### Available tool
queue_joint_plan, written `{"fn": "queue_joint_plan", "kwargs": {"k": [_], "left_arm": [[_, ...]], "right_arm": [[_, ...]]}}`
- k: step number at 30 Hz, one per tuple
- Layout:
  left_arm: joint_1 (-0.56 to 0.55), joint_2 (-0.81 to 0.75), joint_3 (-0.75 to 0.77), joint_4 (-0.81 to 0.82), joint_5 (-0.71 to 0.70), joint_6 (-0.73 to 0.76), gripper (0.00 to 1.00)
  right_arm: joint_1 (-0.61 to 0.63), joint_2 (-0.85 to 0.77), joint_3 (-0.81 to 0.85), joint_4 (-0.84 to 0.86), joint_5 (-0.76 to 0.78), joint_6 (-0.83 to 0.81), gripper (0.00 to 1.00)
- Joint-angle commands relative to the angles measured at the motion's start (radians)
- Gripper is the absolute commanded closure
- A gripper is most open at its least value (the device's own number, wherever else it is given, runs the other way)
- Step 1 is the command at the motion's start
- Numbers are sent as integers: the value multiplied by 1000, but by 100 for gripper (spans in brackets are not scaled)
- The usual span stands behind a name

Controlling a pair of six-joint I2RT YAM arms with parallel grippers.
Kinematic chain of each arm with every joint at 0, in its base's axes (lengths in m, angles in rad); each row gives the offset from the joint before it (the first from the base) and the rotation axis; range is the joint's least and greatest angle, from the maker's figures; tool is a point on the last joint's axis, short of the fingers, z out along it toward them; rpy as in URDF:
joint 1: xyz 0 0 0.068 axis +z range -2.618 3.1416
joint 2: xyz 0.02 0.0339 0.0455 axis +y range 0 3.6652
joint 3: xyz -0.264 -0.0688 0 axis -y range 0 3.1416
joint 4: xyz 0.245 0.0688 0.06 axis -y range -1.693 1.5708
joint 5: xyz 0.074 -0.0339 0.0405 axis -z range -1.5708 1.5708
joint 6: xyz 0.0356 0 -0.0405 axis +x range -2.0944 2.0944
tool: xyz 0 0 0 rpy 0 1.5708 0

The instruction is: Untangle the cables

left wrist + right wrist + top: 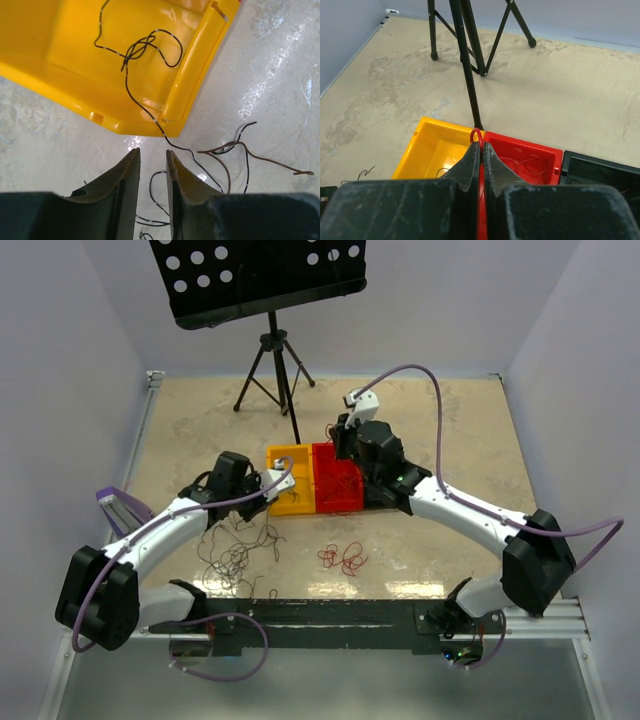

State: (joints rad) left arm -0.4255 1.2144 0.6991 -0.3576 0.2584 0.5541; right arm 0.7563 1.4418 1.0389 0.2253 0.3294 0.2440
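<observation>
Overhead, black cables (235, 555) and red cables (342, 558) lie on the tabletop (450, 440); at the left wrist, the left pincer (152, 152) stands slightly parted and empty beside a black strand (134, 51) trailing from the yellow bin (75, 30); at the right wrist, the right pincer (480, 145) is clamped on a red loop (476, 134).
</observation>
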Motion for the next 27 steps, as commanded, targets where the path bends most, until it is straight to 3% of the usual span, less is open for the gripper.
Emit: {"fn": "queue_joint_plan", "kwargs": {"k": [1,11,15,19,23,27], "left_arm": [[5,46,53,-21,48,-26,67],[5,97,74,-21,64,-25,54],[5,128,82,-12,67,-20,54],[5,148,83,-9,70,-13,65],[5,137,74,-12,64,-3,90],[5,109,51,-7,45,6,100]], "right_arm": [[-3,12,7,45,-9,15,100],[-5,155,4,49,25,55,100],[-6,210,9,36,49,74,100],[-11,271,15,3,68,97,100],[-17,339,36,-23,89,115,100],[-18,402,85,-63,100,130,100]]}}
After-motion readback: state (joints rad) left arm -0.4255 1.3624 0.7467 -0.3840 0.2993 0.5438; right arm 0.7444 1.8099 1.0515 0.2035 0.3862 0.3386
